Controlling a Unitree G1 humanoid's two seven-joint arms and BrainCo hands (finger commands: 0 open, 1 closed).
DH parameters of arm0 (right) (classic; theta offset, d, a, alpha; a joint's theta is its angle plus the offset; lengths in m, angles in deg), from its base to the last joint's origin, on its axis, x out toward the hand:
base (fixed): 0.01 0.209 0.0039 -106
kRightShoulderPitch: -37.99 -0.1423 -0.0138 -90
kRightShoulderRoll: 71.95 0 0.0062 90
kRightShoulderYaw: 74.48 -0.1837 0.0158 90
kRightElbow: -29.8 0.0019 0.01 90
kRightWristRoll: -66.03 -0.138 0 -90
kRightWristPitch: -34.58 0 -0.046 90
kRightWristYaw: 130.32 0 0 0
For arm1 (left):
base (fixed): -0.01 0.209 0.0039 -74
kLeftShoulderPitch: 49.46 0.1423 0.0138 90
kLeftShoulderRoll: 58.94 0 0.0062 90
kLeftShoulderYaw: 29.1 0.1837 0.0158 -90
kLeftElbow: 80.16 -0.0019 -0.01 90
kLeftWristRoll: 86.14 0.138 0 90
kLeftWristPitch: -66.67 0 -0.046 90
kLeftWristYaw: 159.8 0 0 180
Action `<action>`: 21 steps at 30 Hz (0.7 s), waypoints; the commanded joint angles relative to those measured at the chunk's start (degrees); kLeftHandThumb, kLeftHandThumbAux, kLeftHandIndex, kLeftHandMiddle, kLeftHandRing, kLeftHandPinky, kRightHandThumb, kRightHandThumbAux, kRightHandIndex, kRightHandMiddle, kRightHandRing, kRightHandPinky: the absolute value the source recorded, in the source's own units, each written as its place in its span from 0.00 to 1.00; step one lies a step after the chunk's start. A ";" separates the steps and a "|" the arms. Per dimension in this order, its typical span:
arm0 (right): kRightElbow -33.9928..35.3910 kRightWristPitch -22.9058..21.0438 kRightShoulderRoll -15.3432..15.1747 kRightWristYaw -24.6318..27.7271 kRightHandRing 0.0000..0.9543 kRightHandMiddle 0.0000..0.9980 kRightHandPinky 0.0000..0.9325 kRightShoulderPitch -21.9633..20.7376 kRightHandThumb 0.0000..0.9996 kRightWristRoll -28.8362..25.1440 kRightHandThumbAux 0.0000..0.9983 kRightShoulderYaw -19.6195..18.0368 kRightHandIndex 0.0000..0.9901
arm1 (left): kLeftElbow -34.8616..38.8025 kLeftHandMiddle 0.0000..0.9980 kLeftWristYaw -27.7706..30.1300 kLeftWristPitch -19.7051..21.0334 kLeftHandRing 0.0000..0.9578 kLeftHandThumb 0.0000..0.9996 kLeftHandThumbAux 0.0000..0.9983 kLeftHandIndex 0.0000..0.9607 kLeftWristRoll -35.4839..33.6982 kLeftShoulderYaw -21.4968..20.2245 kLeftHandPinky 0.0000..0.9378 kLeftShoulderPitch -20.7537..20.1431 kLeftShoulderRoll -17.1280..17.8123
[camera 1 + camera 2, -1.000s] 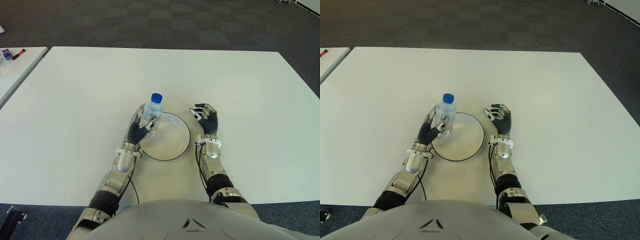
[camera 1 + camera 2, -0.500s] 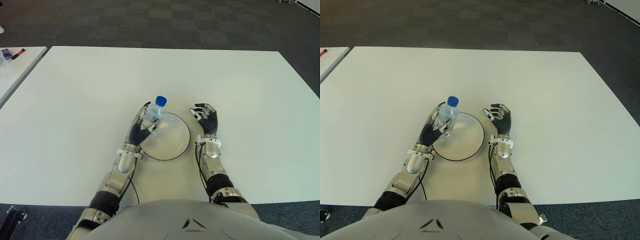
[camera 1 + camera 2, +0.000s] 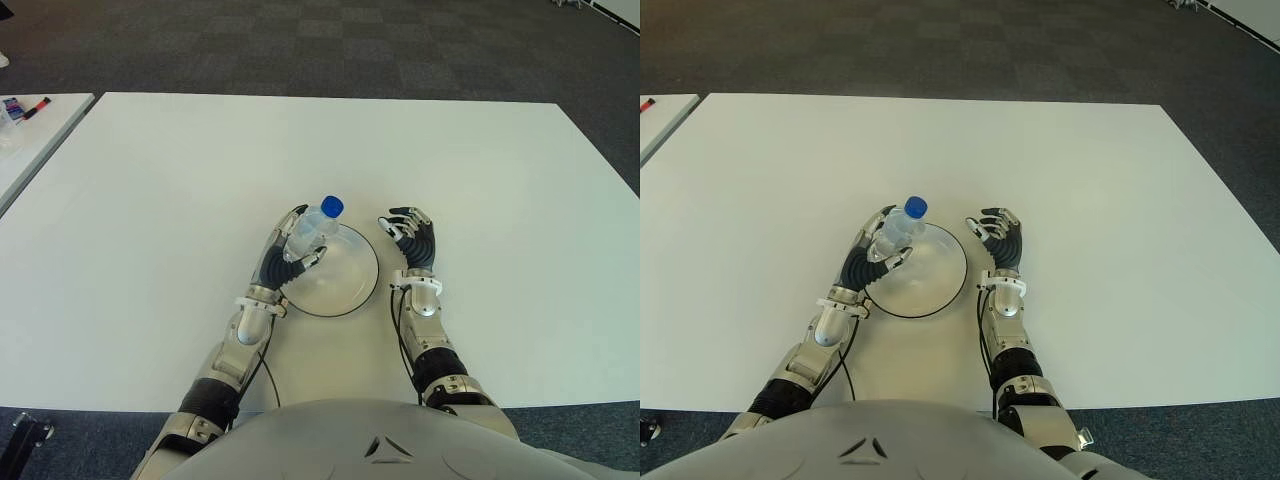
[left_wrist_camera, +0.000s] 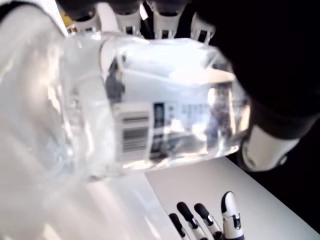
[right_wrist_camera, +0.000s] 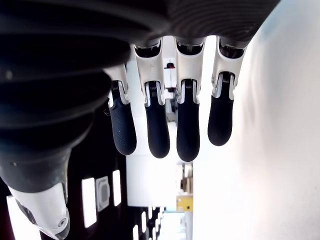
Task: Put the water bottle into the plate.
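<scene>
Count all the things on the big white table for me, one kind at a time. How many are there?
Bottles: 1, the water bottle with a blue cap, held in the left hand
Plates: 1, the plate
Robot hands: 2, counting the right hand beside the plate
Total: 4

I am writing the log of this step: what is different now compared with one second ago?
The left hand, holding the water bottle throughout, kept it at the plate's left rim and tilted it, cap pointing right. The right hand stayed open beside the plate.
</scene>
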 commanded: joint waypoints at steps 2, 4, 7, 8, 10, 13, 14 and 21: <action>-2.33 -1.73 1.34 -0.10 0.46 0.41 0.48 2.19 0.70 -0.68 0.73 -0.21 0.42 | -0.67 0.04 -0.18 1.31 0.04 0.00 0.68 0.01 0.75 0.10 0.03 -0.28 0.70; -2.43 -1.67 1.34 -0.08 0.46 0.41 0.48 2.14 0.70 -0.73 0.73 -0.25 0.42 | -0.76 0.05 -0.36 1.22 0.04 0.00 0.68 0.02 0.83 0.13 0.03 -0.32 0.75; -2.55 -1.63 1.33 -0.09 0.46 0.41 0.48 2.07 0.70 -0.72 0.73 -0.27 0.42 | -0.94 0.05 -0.57 1.12 0.04 0.00 0.68 0.04 0.90 0.13 0.04 -0.38 0.79; -2.55 -1.60 1.33 -0.07 0.46 0.41 0.48 2.07 0.70 -0.72 0.73 -0.25 0.42 | -1.03 0.05 -0.70 0.98 0.04 0.00 0.68 0.04 0.95 0.09 0.04 -0.37 0.80; -2.53 -1.54 1.34 -0.02 0.46 0.41 0.48 2.08 0.70 -0.72 0.73 -0.23 0.42 | -1.19 0.06 -0.91 0.59 0.05 0.00 0.68 0.05 0.97 0.04 0.04 -0.37 0.78; -2.51 -1.48 1.35 0.03 0.46 0.41 0.48 2.09 0.70 -0.73 0.73 -0.22 0.42 | -1.35 0.06 -1.07 0.16 0.05 0.00 0.69 0.06 0.93 0.00 0.04 -0.39 0.74; -2.51 -1.46 1.35 0.04 0.46 0.41 0.48 2.10 0.70 -0.74 0.73 -0.21 0.42 | -1.39 0.07 -1.11 0.04 0.05 0.00 0.69 0.07 0.91 -0.01 0.04 -0.39 0.73; -2.44 -1.53 1.39 0.07 0.46 0.41 0.47 2.11 0.70 -0.78 0.73 -0.22 0.42 | -2.06 0.07 -1.32 -1.16 0.06 0.00 0.69 0.07 0.71 -0.05 0.03 -0.60 0.82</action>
